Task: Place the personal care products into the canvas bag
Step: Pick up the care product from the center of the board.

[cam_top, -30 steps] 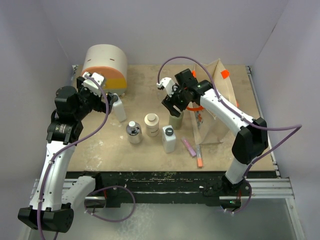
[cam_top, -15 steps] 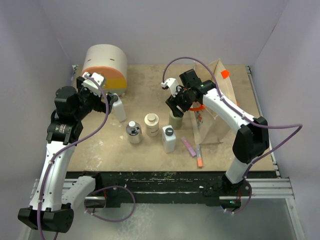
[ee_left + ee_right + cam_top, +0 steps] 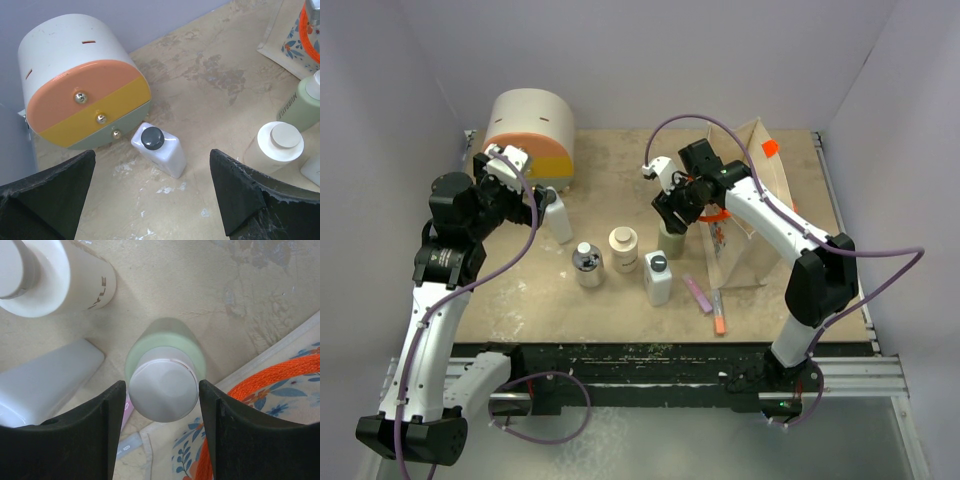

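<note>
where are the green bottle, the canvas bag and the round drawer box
green bottle [image 3: 162, 387]: right wrist view, on its cream cap
canvas bag [image 3: 738, 262]: top external view, on its beige side wall
drawer box [image 3: 82, 97]: left wrist view, on the orange top drawer front

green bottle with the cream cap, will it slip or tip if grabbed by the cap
The tall green bottle with round cream cap stands upright and narrow, so a sideways nudge could tip it. Its cap looks smooth and round, so the right gripper's black fingers flanking it may slip. It looks like rigid plastic, probably crush-resistant.
</note>
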